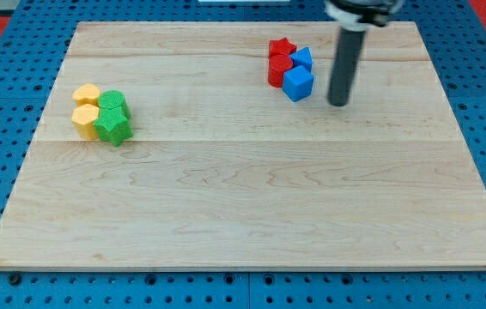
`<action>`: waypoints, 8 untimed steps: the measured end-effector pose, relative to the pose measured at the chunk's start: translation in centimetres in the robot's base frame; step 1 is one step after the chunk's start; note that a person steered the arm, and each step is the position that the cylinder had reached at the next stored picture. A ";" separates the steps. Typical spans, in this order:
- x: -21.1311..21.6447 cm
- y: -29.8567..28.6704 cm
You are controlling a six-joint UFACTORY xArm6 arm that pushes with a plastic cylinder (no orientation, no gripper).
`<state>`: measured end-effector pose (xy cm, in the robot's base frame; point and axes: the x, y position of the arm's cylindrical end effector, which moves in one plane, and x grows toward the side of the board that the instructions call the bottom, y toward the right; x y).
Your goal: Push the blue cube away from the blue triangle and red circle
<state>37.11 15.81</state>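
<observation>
- You see your rod coming down from the view's top right, and my tip (338, 103) rests on the wooden table (252, 215) just to the view's right of the blue cube (298, 83), with a small gap between them.
- There is no hand on this arm, only the straight dark rod, so there is nothing wide, narrow or holding to report.
- The blue cube sits at the view's lower right of a tight cluster near the table's top edge, a little right of centre.
- The blue triangle (302, 59) lies just above the cube and seems to touch it.
- The red circle (279, 69) sits directly to the cube's left, pressed against it.
- A red star (282, 47) stands at the top of that cluster, just above the red circle.
- Well apart, at the view's left, you find a second cluster: two yellow blocks (86, 106), one above the other, with two green blocks (113, 116) touching them on their right; their exact shapes are hard to make out.
</observation>
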 end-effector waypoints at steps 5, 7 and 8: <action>-7.7 -6.7; -5.7 -8.8; -3.5 -8.7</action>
<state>33.64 7.15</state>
